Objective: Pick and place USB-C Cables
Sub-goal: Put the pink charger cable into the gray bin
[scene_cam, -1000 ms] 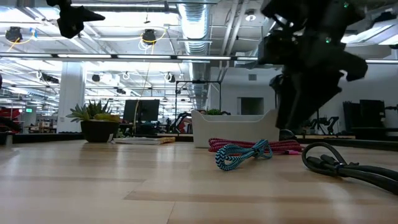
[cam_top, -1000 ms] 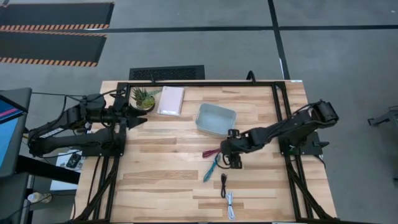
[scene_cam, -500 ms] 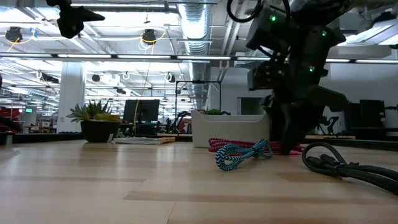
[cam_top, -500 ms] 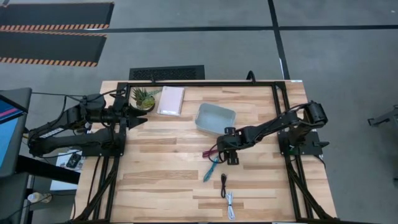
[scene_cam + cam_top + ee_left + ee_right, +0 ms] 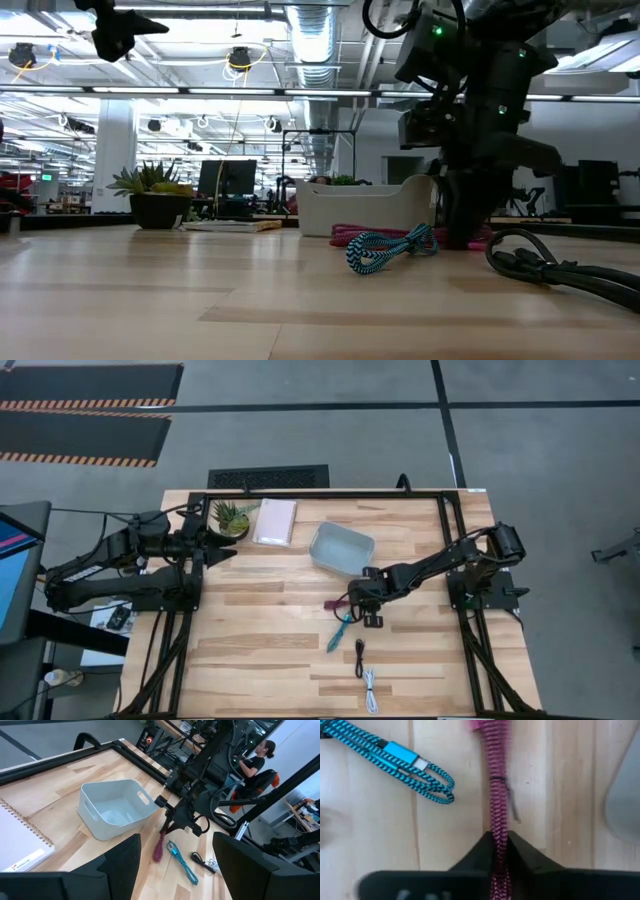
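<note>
Four USB-C cables lie on the wooden table: a maroon-pink one point(image 5: 335, 606), a teal one point(image 5: 340, 630), a black one point(image 5: 360, 656) and a white one point(image 5: 371, 690). My right gripper point(image 5: 352, 603) is down at the maroon-pink cable's right end, shut on it. The teal cable point(image 5: 400, 762) lies free beside it. A pale grey tray point(image 5: 342, 550) stands just beyond them. My left gripper point(image 5: 225, 550) waits open at the table's left side, above the tabletop. My right gripper pinches the maroon-pink cable bundle point(image 5: 498, 827) between its two fingers, at the end nearest the table's right edge. The fingers point(image 5: 462, 225) come from above, pointing down. The cable lies on the table and runs straight out from between the fingers toward the table's left.
A small green plant point(image 5: 230, 517) and a pale pink notebook point(image 5: 275, 521) sit at the far left. A black frame point(image 5: 445, 530) runs round the table. A person point(image 5: 255, 762) sits beyond the table's right side. Bare wood lies near the table's front left.
My right gripper has gone a little toward the table's left and far edge, come down over the maroon-pink cable's right end and shut on it. The pale grey tray has slid slightly toward the table's left. The cables lie where they were.
</note>
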